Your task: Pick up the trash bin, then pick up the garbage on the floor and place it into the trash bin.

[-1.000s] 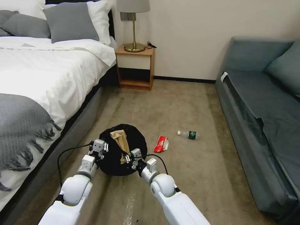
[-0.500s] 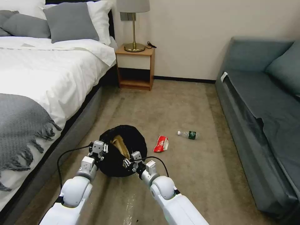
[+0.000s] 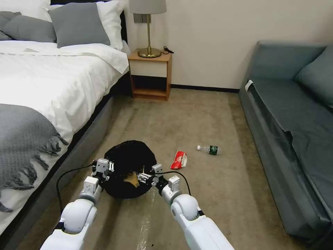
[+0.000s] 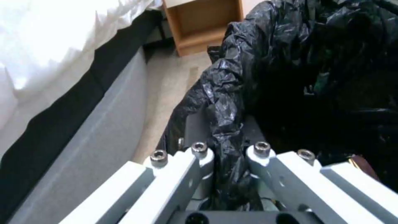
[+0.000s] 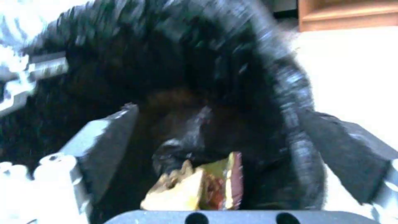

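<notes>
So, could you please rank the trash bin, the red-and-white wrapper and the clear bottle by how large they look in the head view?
1. trash bin, by far the largest, though it is nearest the camera.
2. and 3. red-and-white wrapper and clear bottle: too alike to rank; the wrapper looks wider, the bottle longer.

Black trash bin (image 3: 126,163), red-and-white wrapper (image 3: 179,160) — bottle (image 3: 209,149) label seemingly green.
</notes>
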Controlling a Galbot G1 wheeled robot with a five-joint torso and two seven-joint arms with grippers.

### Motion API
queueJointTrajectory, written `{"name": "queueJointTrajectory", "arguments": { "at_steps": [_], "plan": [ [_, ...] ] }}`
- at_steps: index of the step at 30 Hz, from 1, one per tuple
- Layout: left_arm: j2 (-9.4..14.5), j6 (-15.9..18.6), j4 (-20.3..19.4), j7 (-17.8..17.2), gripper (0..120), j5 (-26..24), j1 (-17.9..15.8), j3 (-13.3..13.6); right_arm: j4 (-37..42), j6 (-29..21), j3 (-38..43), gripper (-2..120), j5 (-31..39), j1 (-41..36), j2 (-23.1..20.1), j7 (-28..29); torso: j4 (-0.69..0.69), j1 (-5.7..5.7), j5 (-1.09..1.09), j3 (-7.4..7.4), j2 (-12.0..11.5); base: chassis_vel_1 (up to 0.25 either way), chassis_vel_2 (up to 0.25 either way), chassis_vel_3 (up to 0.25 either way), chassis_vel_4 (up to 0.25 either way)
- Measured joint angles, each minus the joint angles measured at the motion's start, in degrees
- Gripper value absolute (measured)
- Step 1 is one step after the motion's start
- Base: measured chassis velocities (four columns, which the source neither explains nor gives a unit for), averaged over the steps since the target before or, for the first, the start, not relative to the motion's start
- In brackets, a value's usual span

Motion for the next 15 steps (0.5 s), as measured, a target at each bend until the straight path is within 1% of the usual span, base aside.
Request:
{"name": "queueJointTrajectory", "arguments": {
  "at_steps": [3, 12, 15],
  "plan": [
    [-0.1, 0.0, 0.5, 0.0, 4, -0.3, -0.1, -0.5, 0.4, 0.3, 1.6, 100, 0.4, -0.4, 0.3, 0.4, 0.00, 0.00, 0.00, 0.00, 0.0, 0.000, 0.000, 0.000, 0.000],
    [-0.2, -0.3, 1.2, 0.0, 4, -0.4, 0.1, -1.2, 0.7, 0.3, 6.0, 100, 1.0, -0.5, 0.0, 1.5, 0.00, 0.00, 0.00, 0.00, 0.0, 0.000, 0.000, 0.000, 0.000],
    [-0.2, -0.4, 1.2, 0.0, 4, -0.5, 0.4, -1.2, -0.2, 0.3, 9.1, 100, 2.4, -0.4, -0.7, 1.0, 0.00, 0.00, 0.01, 0.00, 0.0, 0.000, 0.000, 0.000, 0.000]
  ]
}}
